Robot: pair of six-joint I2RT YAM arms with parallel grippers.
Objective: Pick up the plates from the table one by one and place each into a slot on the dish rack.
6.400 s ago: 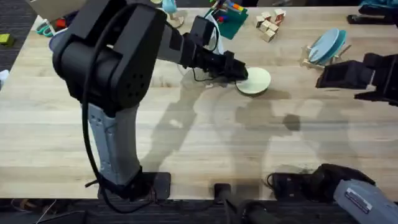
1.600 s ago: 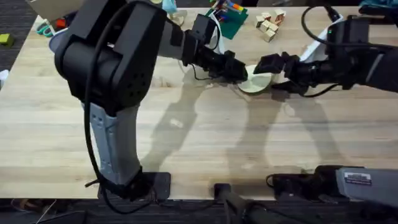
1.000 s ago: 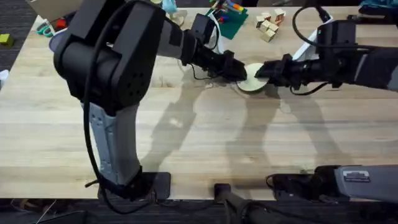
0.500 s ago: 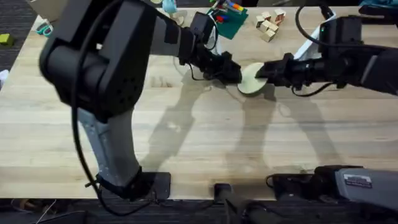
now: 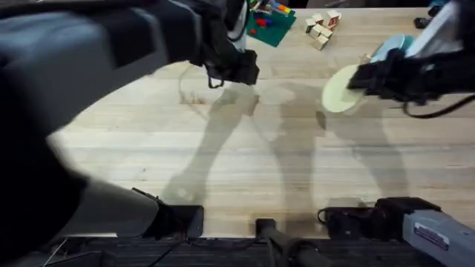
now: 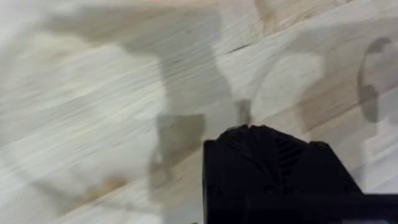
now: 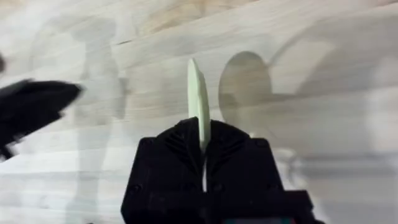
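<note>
Right gripper [image 5: 358,77] is grasping the cream plate [image 5: 340,90] by its edge, holding it clear above the table [image 5: 245,148], near the rack [image 5: 369,68]. Left gripper [image 5: 249,72] is clenched, gripping nothing.

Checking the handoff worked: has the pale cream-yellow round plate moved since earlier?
Yes. The pale cream-yellow round plate, clamped in the right gripper, has gone right toward the small wooden dish rack.

Right tool [image 7: 203,163] clamped on cream plate [image 7: 198,106] edge-on, wooden table [image 7: 311,81] beneath
</note>
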